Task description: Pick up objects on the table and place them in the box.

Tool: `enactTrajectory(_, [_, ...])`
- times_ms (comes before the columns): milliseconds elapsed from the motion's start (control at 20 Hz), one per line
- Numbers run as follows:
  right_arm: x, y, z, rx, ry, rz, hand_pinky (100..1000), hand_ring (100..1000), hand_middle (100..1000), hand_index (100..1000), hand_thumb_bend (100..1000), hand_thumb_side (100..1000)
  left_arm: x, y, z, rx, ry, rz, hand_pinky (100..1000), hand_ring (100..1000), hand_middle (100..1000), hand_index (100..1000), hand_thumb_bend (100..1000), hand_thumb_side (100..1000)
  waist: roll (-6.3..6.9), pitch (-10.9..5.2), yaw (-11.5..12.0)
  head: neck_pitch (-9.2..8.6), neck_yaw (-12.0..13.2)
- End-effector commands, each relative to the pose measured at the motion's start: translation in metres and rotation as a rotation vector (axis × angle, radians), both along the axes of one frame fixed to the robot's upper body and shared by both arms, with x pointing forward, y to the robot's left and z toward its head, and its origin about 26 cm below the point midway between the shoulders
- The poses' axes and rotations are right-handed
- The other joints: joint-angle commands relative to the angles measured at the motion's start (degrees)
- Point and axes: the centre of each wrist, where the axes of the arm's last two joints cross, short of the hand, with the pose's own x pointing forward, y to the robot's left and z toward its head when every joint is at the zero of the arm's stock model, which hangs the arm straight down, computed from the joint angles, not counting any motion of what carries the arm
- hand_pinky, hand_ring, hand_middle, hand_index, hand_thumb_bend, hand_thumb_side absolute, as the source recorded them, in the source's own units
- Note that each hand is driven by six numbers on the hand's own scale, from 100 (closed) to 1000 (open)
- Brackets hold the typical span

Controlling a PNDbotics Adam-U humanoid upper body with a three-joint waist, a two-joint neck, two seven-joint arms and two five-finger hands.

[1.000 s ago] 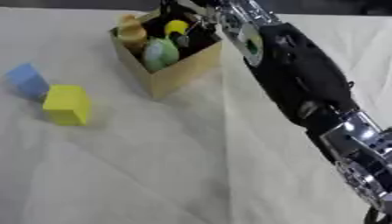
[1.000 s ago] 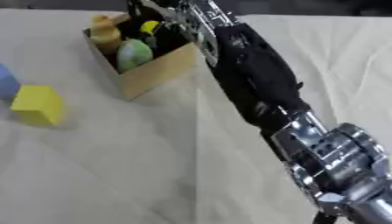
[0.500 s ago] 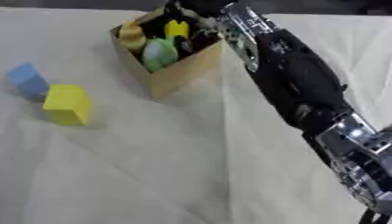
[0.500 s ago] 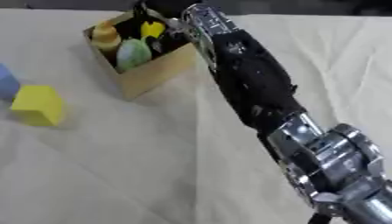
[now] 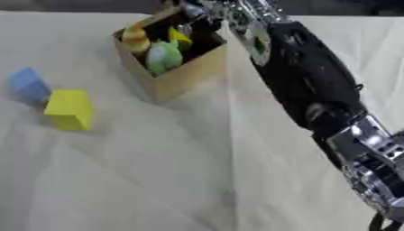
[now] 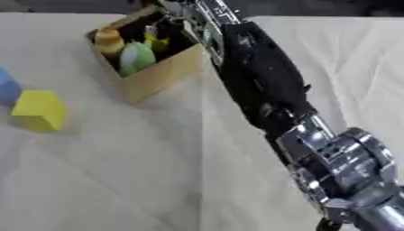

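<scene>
Right arm (image 5: 308,85) enters from the lower right, about 5 o'clock, and runs diagonally up across the cloth-covered table (image 5: 158,180) toward 12 o'clock: silver joints near the corner, then a long black forearm. The right hand (image 5: 201,20) is at the top edge, over the far side of the box (image 5: 185,76), black fingers reaching down into the opening; whether they are spread, curled or holding anything cannot be told, since the hand is dark against the box's dark interior and partly cut by the frame edge. The box is an open tan cardboard carton, set askew, one corner pointing toward 6 o'clock, sitting at roughly 11 o'clock from table centre. Inside it: a pale green rounded object (image 5: 163,56) in the near part, an orange-yellow rounded object (image 5: 135,38) against the 9 o'clock wall, and a small bright yellow piece (image 5: 180,36) further back, just beside the fingers. Out on the cloth at 9 o'clock, well apart from the box, lie two blocks: a yellow block (image 5: 69,109) and a blue block (image 5: 30,85), the blue one at the yellow one's 10 o'clock, the two touching or very nearly so. A crease in the cloth runs from beneath the box toward 6 o'clock. The left hand shows in neither view.
</scene>
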Motion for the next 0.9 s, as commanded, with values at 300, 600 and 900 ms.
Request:
enactTrajectory(300, [-0.051,-0.089,0.071,0.395,-0.061,0.160,899,856,725,861,100,361,0.015,0.026,0.055,0.390,-0.066,0.116,850,751,733,839,329,619,0.58,-1.48,-0.85,0.68,1.38])
enactTrajectory(600, [-0.101,-0.146,0.076,0.547,-0.071,0.211,895,845,711,848,100,336,0.044,0.064,0.098,0.778,0.004,0.283,854,781,763,876,372,614,0.71,-1.27,-2.00,0.91,2.18])
enactTrajectory(900, [-0.126,-0.169,0.071,0.608,-0.094,0.172,895,842,707,847,100,351,0.074,0.098,0.127,1.190,0.203,0.357,874,840,817,913,465,567,0.98,-1.45,-3.01,1.24,3.00])
